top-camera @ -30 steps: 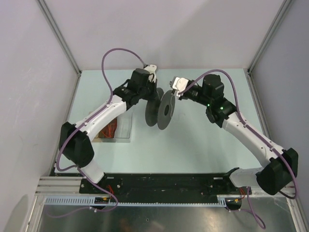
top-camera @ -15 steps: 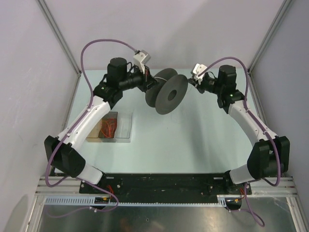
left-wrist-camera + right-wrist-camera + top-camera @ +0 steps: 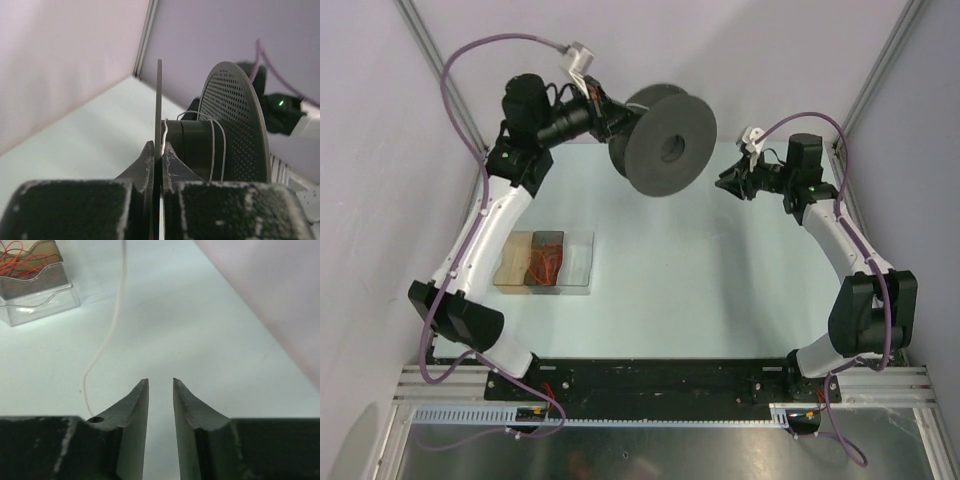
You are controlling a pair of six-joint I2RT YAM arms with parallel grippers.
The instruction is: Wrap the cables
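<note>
Gripping one flange of the black spool (image 3: 665,150), the left fingers (image 3: 610,112) hold it up in the air over the far left-middle of the desk (image 3: 720,290), with its broad perforated face turned toward the near right. In the left wrist view these fingers (image 3: 150,157) are clamped together on the thin edge of the nearer flange. The spool's hub and far flange (image 3: 235,130) stand just beyond them. A few turns of the white cable (image 3: 213,150) lie around the hub, loosely spaced.

The right fingers (image 3: 732,183) hover to the right of the spool, apart from it and pointing toward it. Seen from the right wrist, these fingers (image 3: 144,390) stand slightly apart with nothing between them. A loose length of the cable (image 3: 121,285) hangs down and curves just left of the left fingertip; I cannot tell whether it touches it.

On the left of the desk sits a clear container (image 3: 545,262) holding orange wires (image 3: 20,252).
</note>
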